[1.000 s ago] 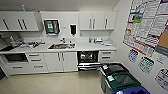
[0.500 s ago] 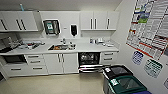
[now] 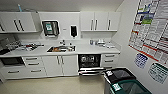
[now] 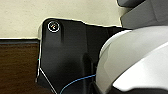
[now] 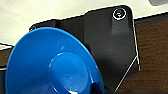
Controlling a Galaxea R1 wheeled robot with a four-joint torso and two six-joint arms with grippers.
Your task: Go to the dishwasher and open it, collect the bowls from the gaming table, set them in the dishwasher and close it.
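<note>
White kitchen cabinets line the far wall, where the dishwasher stands open. Close against the right gripper's wrist camera sits a blue bowl; I cannot tell its grip.

The built-in dishwasher with dark racked interior stands open under the white countertop, at four o'clock from the steel sink. Two open-topped bins stand on the floor at four o'clock from it, beside the poster-covered wall.
</note>
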